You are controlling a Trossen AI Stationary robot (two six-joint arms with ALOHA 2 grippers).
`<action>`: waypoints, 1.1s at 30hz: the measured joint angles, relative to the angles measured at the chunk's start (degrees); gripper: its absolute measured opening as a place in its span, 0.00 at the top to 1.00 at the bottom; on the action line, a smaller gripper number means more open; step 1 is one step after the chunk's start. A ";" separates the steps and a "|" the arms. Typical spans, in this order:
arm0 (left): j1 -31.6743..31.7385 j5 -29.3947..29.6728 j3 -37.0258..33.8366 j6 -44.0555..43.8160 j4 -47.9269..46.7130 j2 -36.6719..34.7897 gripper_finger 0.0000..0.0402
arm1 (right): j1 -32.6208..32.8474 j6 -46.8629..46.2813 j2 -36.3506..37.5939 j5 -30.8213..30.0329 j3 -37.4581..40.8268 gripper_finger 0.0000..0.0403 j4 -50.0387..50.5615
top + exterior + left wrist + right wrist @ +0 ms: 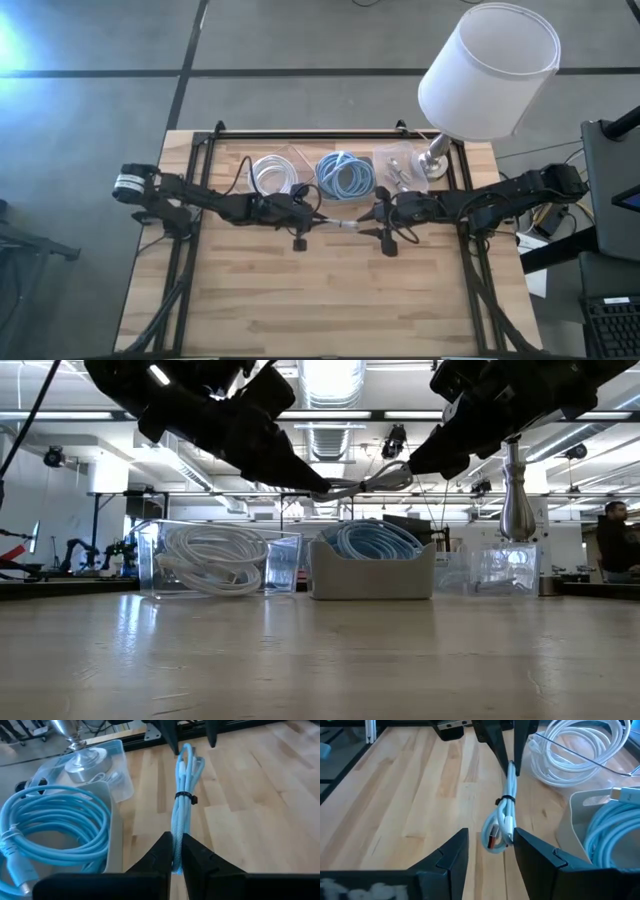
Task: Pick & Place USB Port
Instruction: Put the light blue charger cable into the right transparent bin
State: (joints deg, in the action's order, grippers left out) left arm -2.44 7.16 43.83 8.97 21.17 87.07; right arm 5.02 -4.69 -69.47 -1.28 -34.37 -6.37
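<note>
Left tool (173, 851): fingers clamped on one end of the bundled light-blue USB cable (183, 800).
Right tool (490, 845): fingers spread apart around the bundle's other end.
Cable: held above the wooden surface (330, 290), between both tools.

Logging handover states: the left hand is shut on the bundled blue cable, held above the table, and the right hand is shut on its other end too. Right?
Not quite: the right hand is open around the bundled blue cable, per the right wrist view. The left hand is shut on it.
</note>
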 joint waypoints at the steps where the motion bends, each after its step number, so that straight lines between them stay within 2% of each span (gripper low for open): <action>1: 0.00 0.35 0.00 0.00 0.00 0.00 0.92 | 0.00 0.23 0.00 -0.02 0.00 0.63 0.02; 18: 0.00 0.44 -0.02 0.04 7.19 0.00 0.92 | 0.00 2.37 0.03 -0.28 0.00 0.66 -2.60; 29: 0.02 0.26 -0.02 -0.18 6.59 0.09 0.92 | -0.02 3.23 0.02 -0.35 0.02 0.83 -3.21; 33: 0.02 -0.30 -0.02 -1.14 6.25 0.11 0.92 | -0.02 3.35 0.02 -0.31 0.02 0.86 -3.15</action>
State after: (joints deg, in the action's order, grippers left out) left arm -2.42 6.86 43.81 7.84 27.42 87.18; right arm 4.99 -1.34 -69.45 -1.59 -34.35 -9.52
